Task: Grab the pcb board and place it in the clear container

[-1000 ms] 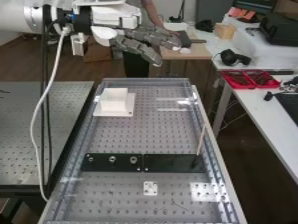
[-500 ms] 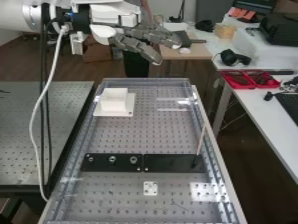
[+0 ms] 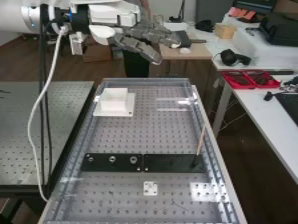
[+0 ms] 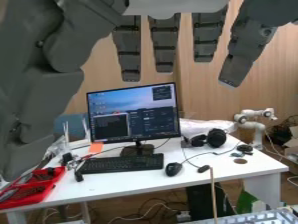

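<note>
The hand (image 3: 143, 44) is held above and beyond the bench's far end, its fingers extended and apart, holding nothing. In the wrist view the hand (image 4: 164, 42) has straight fingers and the thumb to one side. I cannot single out a pcb board with certainty; a small white plate with holes (image 3: 151, 188) lies flat on the near half of the bench. Faint clear edges and glare (image 3: 174, 104) lie at the far right of the bench top, and I cannot tell whether they belong to a clear container.
A white block on a square base (image 3: 114, 102) sits at the bench's far left. Black plates (image 3: 113, 162) cross the middle, with a thin stick (image 3: 201, 140) rising at their right end. Right of the bench, a white table (image 3: 256, 110) holds red trays (image 3: 251, 80) and a keyboard.
The white cable hanging from the arm has shifted slightly to the left. The hand's pose and the things on the bench look the same.
</note>
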